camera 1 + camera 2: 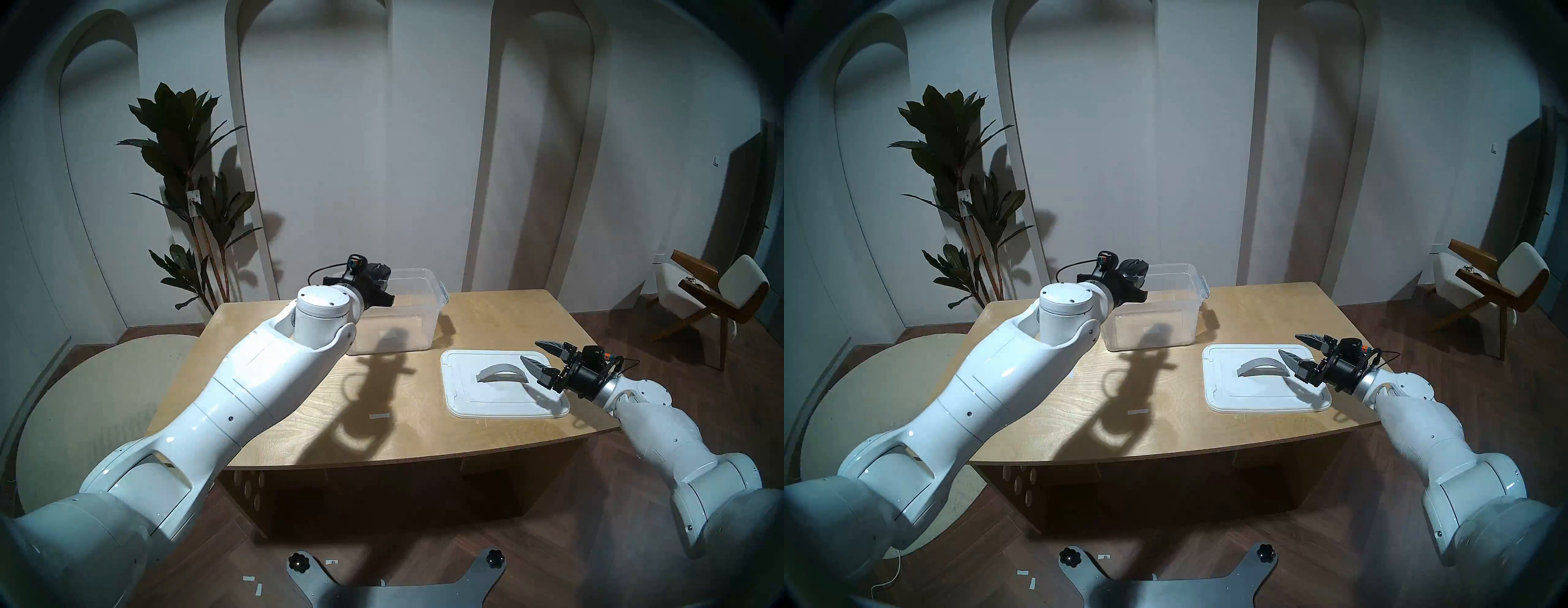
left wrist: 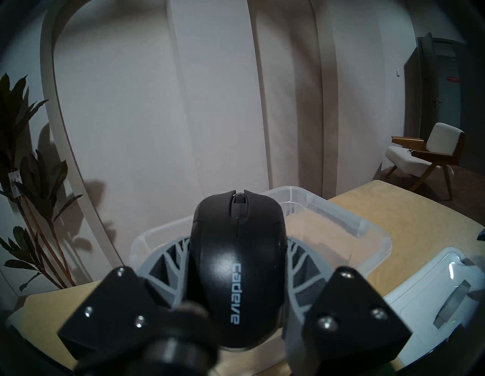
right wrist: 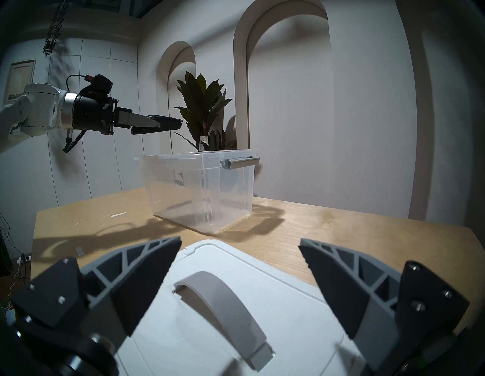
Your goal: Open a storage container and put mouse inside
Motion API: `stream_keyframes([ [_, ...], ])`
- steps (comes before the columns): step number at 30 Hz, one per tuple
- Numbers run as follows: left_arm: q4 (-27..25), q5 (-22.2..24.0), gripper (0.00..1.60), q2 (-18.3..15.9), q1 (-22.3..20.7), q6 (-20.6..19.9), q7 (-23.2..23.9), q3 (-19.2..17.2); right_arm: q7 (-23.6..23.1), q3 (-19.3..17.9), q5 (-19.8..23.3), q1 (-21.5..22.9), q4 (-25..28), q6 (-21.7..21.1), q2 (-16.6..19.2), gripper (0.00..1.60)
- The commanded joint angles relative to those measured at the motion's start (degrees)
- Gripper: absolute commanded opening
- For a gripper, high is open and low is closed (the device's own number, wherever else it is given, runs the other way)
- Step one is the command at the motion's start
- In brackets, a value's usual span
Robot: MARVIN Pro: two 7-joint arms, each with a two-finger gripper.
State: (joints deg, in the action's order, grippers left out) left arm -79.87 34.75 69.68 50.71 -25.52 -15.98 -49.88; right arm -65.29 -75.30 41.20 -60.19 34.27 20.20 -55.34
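Observation:
The clear storage container (image 1: 418, 274) stands open and empty at the back of the table; it also shows in the right wrist view (image 3: 204, 189). Its white lid (image 1: 479, 401) with a grey arched handle (image 1: 502, 373) lies flat at the table's front right. My left gripper (image 1: 382, 284) is shut on the black mouse (image 2: 236, 262) and holds it level in the air above the tub's left end (image 3: 162, 123). My right gripper (image 1: 532, 352) is open and empty, hovering just over the lid's right part, near the handle (image 3: 223, 296).
The wooden table (image 1: 382, 382) has a curved front edge and a small strip of white tape (image 1: 379, 415) on it. A potted plant (image 1: 191, 204) stands behind the back left corner. A chair (image 1: 712, 293) stands at the far right.

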Motion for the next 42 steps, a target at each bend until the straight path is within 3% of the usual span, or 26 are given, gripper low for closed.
stream_keyframes([
  [1, 4.24, 0.08, 0.00, 5.88, -6.41, -0.80, 0.61, -0.37, 0.01, -0.19, 0.10, 0.66, 0.38, 0.10, 0.05, 1.60],
  [8, 10.43, 0.66, 0.00, 8.51, -9.66, -2.09, 1.06, -0.88, 0.01, -0.18, 0.09, 0.68, 0.28, 0.11, 0.03, 1.60],
  [9, 11.37, 0.64, 1.07, 8.84, -10.26, -2.28, 1.15, -0.75, 0.01, -0.18, 0.09, 0.69, 0.27, 0.11, 0.03, 1.60],
  [10, 12.15, 0.61, 1.60, 9.32, -10.27, -2.25, 1.21, -0.91, 0.01, -0.19, 0.09, 0.71, 0.27, 0.12, 0.03, 1.60],
  [18, 20.31, -2.34, 1.60, 12.15, -13.86, -1.51, 0.98, 0.26, 0.00, -0.23, 0.10, 0.92, 0.32, 0.17, 0.02, 1.60],
  [24, 24.89, -7.69, 1.60, 13.04, -15.91, 4.97, -1.55, 2.47, -0.04, -0.26, 0.10, 1.08, 0.40, 0.24, 0.01, 1.60],
  [31, 16.78, -13.93, 1.60, 10.79, -9.98, 10.27, -9.40, 4.45, -0.05, -0.25, 0.09, 1.11, 0.38, 0.27, 0.01, 1.60],
  [35, 12.56, -14.75, 1.60, 9.15, -6.40, 14.74, -11.70, 4.80, -0.05, -0.24, 0.09, 1.12, 0.37, 0.28, 0.00, 1.60],
  [42, 7.65, -16.96, 1.60, 5.73, -2.34, 17.57, -14.71, 6.45, -0.03, -0.23, 0.08, 1.08, 0.31, 0.27, -0.01, 1.60],
])
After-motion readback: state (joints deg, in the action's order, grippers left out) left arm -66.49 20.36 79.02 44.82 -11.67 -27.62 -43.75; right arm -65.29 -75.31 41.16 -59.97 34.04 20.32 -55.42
